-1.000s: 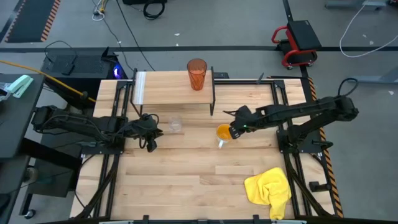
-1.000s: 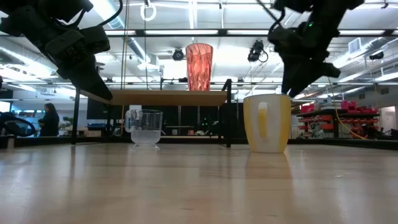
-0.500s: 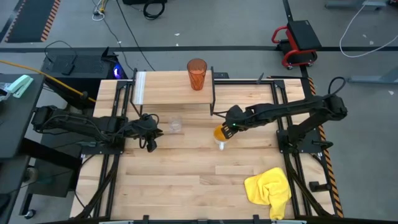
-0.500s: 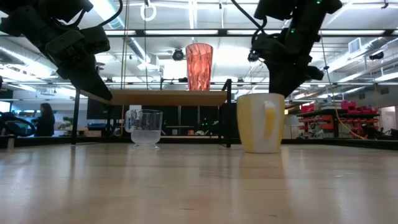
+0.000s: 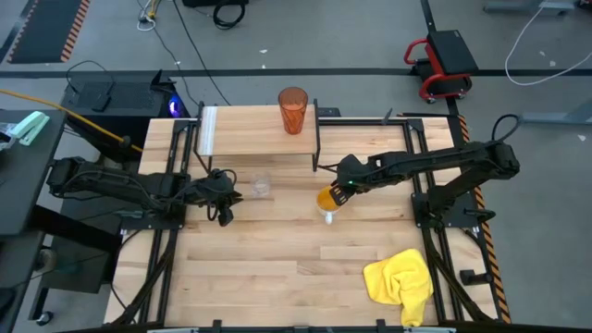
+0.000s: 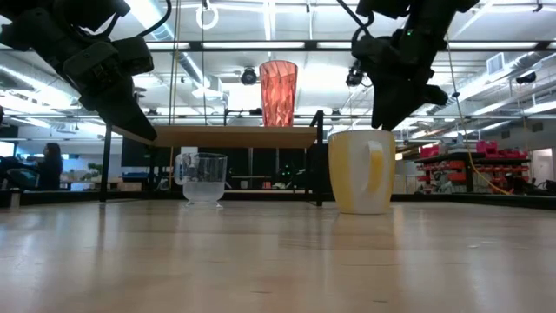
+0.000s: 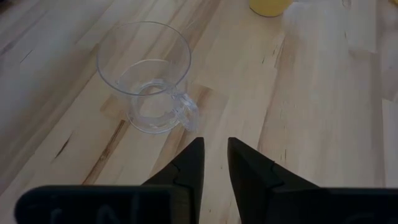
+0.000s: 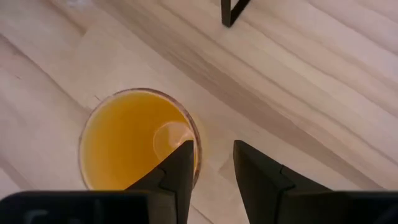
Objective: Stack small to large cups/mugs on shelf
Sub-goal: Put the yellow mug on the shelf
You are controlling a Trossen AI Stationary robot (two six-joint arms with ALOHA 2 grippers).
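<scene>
My right claw (image 8: pixel 211 165) hangs just above the mid-sized white-and-yellow mug with the pale handle (image 5: pixel 327 201), which stands on the light wooden desk (image 5: pixel 277 268) just in front of the shelf's black leg. From my wrist I look straight down into its orange bowl: one finger sits over the rim's edge, the other just outside the wall, jaws parted and empty, nothing gripped yet. I judge this mug stiff, glazed and fairly weighty, slick to the touch and breakable, so the rim wall between my fingers looks the surest hold, and I'd pinch firmly and squarely.

Over on the other side, my left claw (image 7: pixel 214 158) hovers near the small clear glass cup with its little handle (image 7: pixel 149 84), jaws only narrowly apart and holding nothing, the glass just ahead of the fingertips but not touching. That one I reckon light, thin and brittle.

The tall ribbed orange-red tumbler (image 5: pixel 293 110) already stands upright on the small raised light-wood shelf on thin black legs (image 5: pixel 250 141), well apart from both claws.
</scene>
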